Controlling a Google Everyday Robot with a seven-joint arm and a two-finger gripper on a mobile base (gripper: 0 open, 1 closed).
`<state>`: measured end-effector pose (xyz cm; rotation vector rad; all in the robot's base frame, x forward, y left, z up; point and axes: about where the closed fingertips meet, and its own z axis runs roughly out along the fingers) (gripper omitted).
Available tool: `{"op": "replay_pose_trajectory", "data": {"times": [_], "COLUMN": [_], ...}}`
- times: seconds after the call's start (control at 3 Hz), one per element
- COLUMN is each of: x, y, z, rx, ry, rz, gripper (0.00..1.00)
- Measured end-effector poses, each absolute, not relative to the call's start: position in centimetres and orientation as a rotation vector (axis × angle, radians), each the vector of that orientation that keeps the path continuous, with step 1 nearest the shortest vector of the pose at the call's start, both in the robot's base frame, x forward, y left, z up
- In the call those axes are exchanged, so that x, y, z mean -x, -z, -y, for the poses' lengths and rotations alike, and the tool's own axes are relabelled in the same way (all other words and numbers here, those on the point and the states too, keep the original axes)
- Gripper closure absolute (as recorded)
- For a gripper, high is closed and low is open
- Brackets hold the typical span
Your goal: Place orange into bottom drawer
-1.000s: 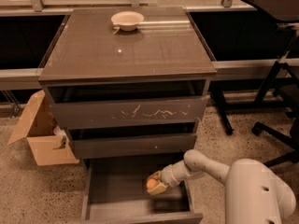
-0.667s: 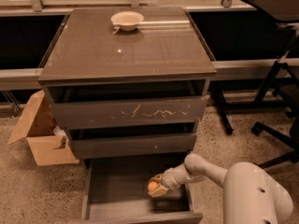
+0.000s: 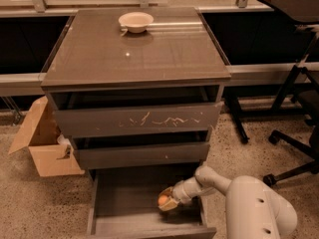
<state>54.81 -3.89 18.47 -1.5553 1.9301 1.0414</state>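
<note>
A speckled floor (image 3: pixel 40 208) carries a dark grey-brown table (image 3: pixel 164 54) with three drawers, and a shallow cream-white bowl (image 3: pixel 135 21) sits at the back of its top. The deep bottom drawer (image 3: pixel 124 198), plain grey inside, stands pulled open. Inside it, at the right, the pale arm's claw (image 3: pixel 168 203) opens around the small round yellow-orange orange (image 3: pixel 162 200). An open cardboard box (image 3: pixel 42 143) stands to the left.

I see the bowl (image 3: pixel 135 21) at the back of the surface (image 3: pixel 149 59), near the middle. Beneath, the bottom drawer (image 3: pixel 124 203) stands pulled out toward me. My gripper (image 3: pixel 168 202) sits inside it at the right, the orange (image 3: pixel 163 200) between its jaws. A box (image 3: pixel 42 143) lies left of the cabinet (image 3: pixel 139 118), a chair (image 3: pixel 299 133) to its right.
</note>
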Motion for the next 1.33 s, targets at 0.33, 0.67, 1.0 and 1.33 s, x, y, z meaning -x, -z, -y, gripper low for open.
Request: {"op": "replay_pose_trajectory", "data": {"times": [0.33, 0.67, 1.0, 1.33], "x": [-55.4, -55.7, -55.7, -54.5], "y": [-16.8, -16.1, -17.2, -20.7], "z": [4.0, 4.0, 4.9, 6.5], "rx": [1.548, 1.544, 1.529, 1.488], "ry": [-1.049, -1.052, -1.021, -1.000], "rz": [-1.948, -1.959, -1.945, -1.883], "gripper": [0.27, 0.04, 0.00, 0.00]}}
